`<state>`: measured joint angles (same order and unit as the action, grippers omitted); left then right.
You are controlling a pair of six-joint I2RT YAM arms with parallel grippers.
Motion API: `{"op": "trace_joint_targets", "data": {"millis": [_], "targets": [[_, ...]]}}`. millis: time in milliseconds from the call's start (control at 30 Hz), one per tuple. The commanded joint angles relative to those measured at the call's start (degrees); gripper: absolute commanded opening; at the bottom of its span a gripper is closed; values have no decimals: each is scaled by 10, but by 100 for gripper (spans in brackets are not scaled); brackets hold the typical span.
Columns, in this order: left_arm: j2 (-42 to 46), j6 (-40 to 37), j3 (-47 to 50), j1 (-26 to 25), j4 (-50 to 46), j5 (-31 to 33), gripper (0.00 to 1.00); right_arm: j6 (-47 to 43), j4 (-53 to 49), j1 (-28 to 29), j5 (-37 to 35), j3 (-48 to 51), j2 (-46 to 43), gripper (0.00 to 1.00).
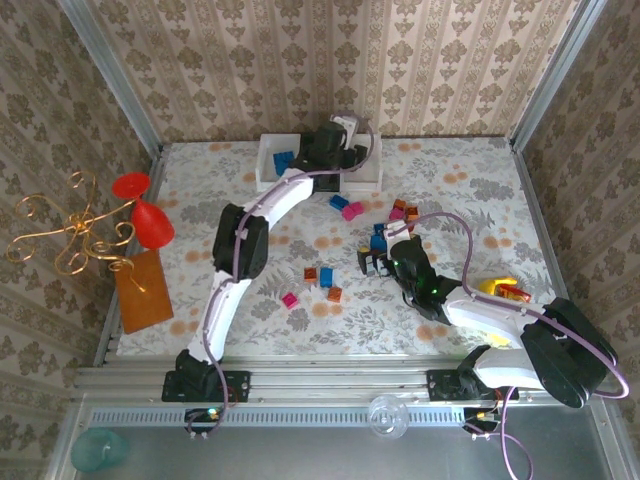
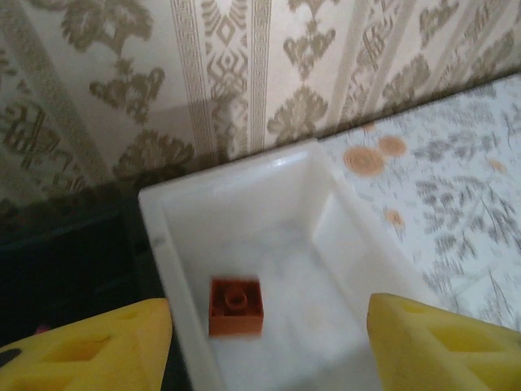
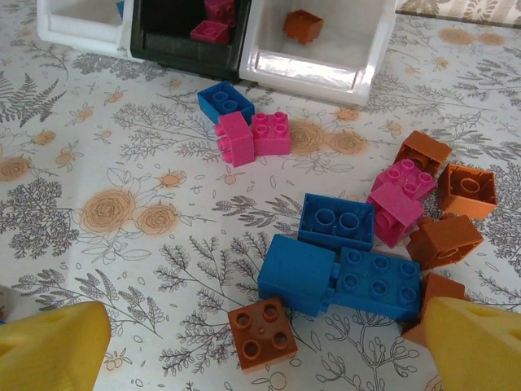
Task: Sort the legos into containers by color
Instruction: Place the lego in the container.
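Lying stud down on the floor of a white bin (image 2: 244, 183), a single orange-brown brick (image 2: 236, 305) sits under the left gripper (image 2: 269, 326), whose yellow fingers (image 2: 89, 350) are spread apart to either side of it. The black bin (image 3: 183, 59) next to it holds magenta bricks (image 3: 210, 31). The other white bin (image 1: 265, 170), at the far end of the row, holds a blue brick (image 1: 283, 160). All three bins stand near the back wall on the flower-patterned desk (image 1: 200, 180).

More legos lie loose on the desk. A blue and two magenta ones (image 3: 252, 136) sit just before the bins. A heap of blue, magenta and orange ones (image 3: 338, 220) is mid-desk. A few more (image 1: 322, 280) lie well apart to the left. The right gripper (image 3: 266, 326) hangs low at the heap's near edge, its fingers (image 3: 476, 342) wide apart, with an orange brick (image 3: 262, 332) showing between them. A yellow object (image 1: 497, 285) lies beside the right arm.
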<state>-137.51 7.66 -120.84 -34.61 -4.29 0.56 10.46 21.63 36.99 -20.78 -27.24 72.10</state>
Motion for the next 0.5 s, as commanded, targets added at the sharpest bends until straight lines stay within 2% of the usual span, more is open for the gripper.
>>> {"op": "trace_joint_targets", "data": {"millis": [0,133,267,367,467], "targets": [[135,5,136,0,52,-38,68,-4,1,2,-20,0,4,100],[288,30,369,1,133,-71,70,-19,-25,1,7,-21,19,100],[429,57,572,10,163,-88,71,-23,-70,2,82,-57,47,99],[521,69,668,21,133,-94,73,-6,-154,9,154,-104,56,95],[603,94,754,35,114,-125,76,-20,-225,42,206,-126,48,94]]}}
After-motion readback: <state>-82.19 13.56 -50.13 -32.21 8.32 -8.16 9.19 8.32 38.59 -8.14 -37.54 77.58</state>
